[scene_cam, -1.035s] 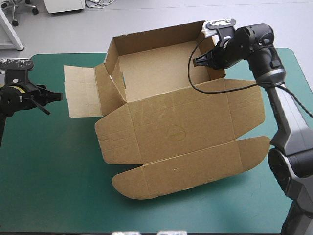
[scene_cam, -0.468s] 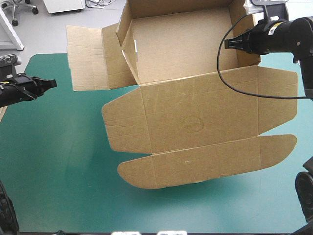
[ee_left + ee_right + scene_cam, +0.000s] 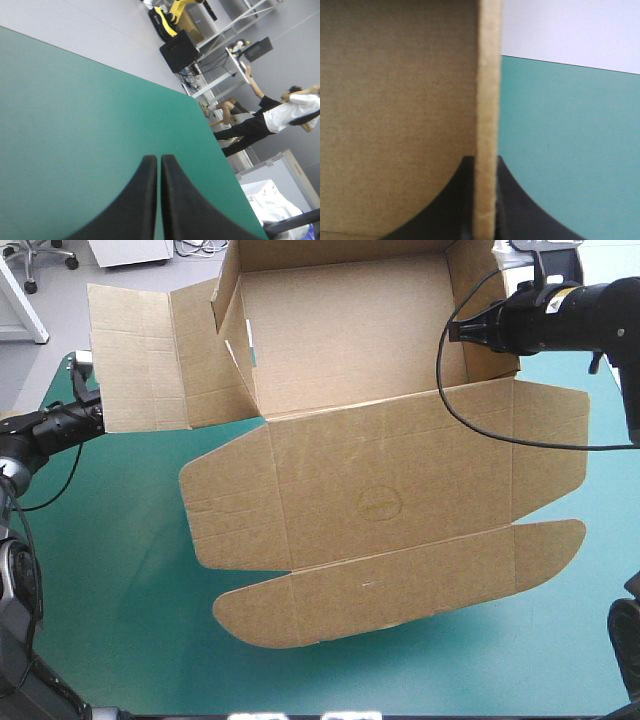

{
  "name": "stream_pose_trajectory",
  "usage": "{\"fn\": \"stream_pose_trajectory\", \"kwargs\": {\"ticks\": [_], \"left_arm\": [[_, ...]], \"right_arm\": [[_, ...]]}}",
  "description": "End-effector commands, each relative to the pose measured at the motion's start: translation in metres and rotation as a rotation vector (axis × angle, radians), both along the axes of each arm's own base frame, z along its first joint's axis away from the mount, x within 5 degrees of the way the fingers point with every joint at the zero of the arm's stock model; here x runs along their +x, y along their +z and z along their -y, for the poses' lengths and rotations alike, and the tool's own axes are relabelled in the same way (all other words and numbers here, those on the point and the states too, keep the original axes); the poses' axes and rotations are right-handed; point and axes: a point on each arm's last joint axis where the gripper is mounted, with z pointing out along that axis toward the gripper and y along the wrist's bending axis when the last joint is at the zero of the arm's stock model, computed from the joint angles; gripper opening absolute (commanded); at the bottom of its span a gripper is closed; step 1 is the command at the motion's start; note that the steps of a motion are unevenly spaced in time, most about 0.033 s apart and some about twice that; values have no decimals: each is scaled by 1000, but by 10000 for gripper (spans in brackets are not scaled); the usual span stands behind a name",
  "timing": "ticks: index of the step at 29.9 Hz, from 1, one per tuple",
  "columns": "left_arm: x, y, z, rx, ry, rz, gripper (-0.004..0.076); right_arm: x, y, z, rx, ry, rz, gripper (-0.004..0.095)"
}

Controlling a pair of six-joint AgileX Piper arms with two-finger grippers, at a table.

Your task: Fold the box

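The brown box (image 3: 370,490) hangs tilted above the teal-green table, its tray walls raised at the far side and its lid and flaps spread toward the front. My right gripper (image 3: 462,332) is shut on the tray's right wall. In the right wrist view the wall's board edge (image 3: 487,100) runs between the black fingers (image 3: 512,200). My left gripper (image 3: 98,412) is shut and holds nothing. It sits at the table's left edge, with its fingers underneath the box's long left flap (image 3: 130,360). Only the table and the room beyond it lie ahead of the left gripper (image 3: 155,159) in its own wrist view.
The bare teal-green cover (image 3: 120,620) shows in front of the box and to its left. The box's front flaps overhang the middle of the table. A rounded table corner (image 3: 192,97) lies ahead of the left gripper.
The right gripper has raised the box off the table and carried it a little to the right. The left gripper has moved in under the left flap.
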Motion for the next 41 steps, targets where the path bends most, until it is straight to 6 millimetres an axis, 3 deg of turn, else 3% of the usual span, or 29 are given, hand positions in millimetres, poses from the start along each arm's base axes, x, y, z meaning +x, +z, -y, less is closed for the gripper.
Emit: {"fn": "stream_pose_trajectory", "kwargs": {"ticks": [1, 6, 11, 19, 31, 41], "left_arm": [[-7, 33, 29, -91, -130, 149, 6], [-6, 34, 61, -100, -211, 168, 6], [-8, 41, 78, -143, -241, 181, 6], [-22, 63, 95, -176, -278, 216, 6], [-46, 104, 105, -176, -313, 295, 6], [-56, 120, 126, -188, -379, 320, 6]], "right_arm": [[-15, 6, 0, 37, 17, 3, -18], [-7, -13, 0, 15, 15, -60, -18], [-4, -17, 3, -28, -1, -67, -18], [-1, -19, 11, -88, -77, -65, -18], [16, -35, 5, -61, -50, -121, -19], [30, -47, 3, -63, -49, -152, -19]]}}
